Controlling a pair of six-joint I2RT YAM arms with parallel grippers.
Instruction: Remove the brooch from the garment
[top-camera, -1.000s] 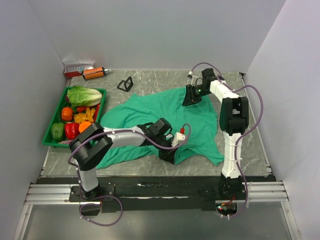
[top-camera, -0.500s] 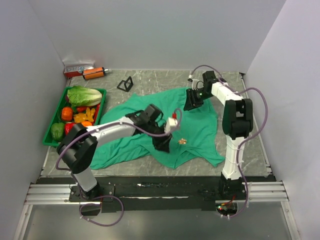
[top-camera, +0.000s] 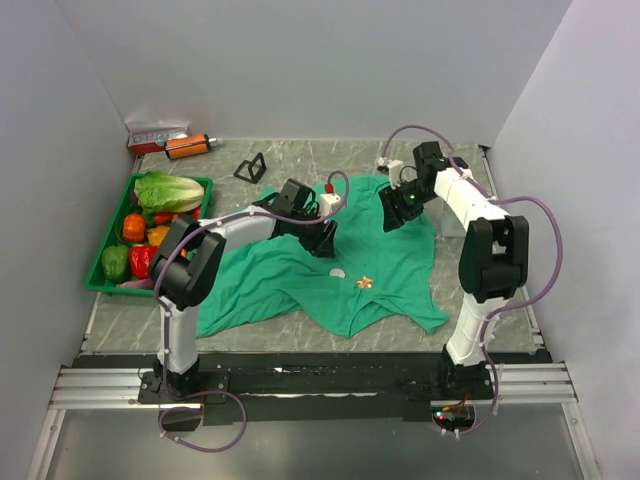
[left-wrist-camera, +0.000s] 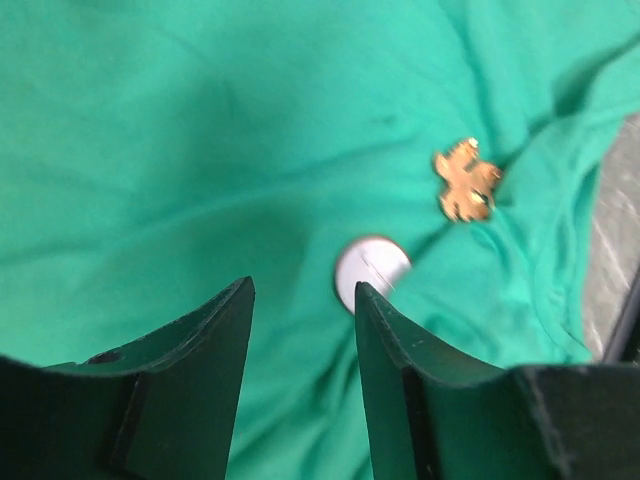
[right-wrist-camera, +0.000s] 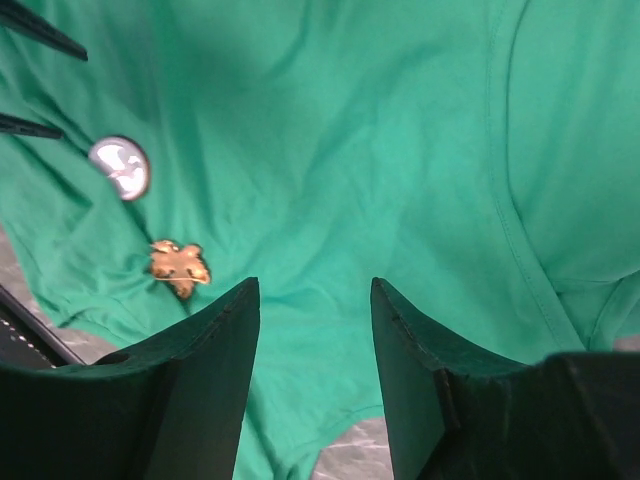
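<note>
Both the left gripper (top-camera: 322, 243) and the right gripper (top-camera: 396, 214) hang open, empty, over the shirt (top-camera: 270, 285); the brooch (top-camera: 365, 282) lies on it, beside a silver disc (top-camera: 338, 271). Next, I think: pinch the brooch, lift it off

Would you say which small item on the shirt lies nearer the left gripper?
The round silver disc; the star-shaped gold brooch lies farther off, beyond it.

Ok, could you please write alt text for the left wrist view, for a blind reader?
A small gold brooch lies on a wrinkled teal-green garment that fills nearly the whole view, with a small round silver disc beside it. At the bottom, the left gripper is open, its two dark fingers holding nothing.
</note>
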